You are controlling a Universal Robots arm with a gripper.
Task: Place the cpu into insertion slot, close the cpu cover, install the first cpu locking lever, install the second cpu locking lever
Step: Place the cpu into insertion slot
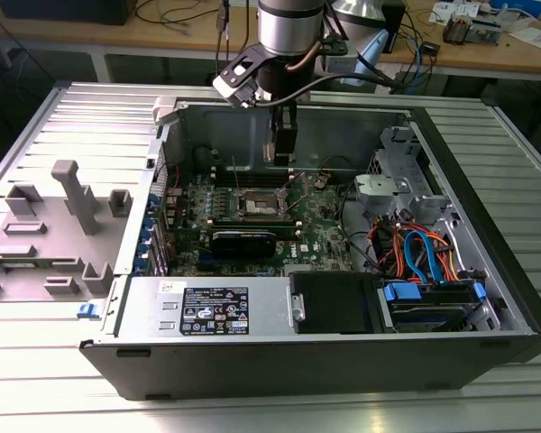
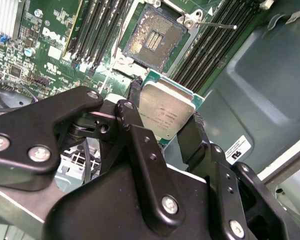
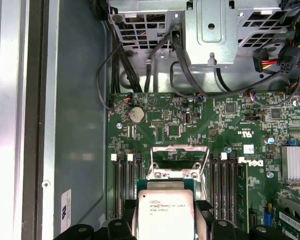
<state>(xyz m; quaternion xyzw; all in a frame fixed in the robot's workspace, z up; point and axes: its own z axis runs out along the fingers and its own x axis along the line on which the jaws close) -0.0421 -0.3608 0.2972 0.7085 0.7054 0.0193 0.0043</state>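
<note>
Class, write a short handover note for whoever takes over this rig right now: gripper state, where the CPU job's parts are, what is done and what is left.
The gripper is shut on the cpu, the small square chip with a silver-grey metal top, held above the green motherboard.
The insertion slot, a dark-rimmed square socket, is empty with its contacts exposed, close to the chip.
The cpu cover, a thin silvery metal frame, stands raised open.
One thin metal locking lever is swung free.
Done: chip in the grip. Left: seating it, closing the cover, both levers.
</note>
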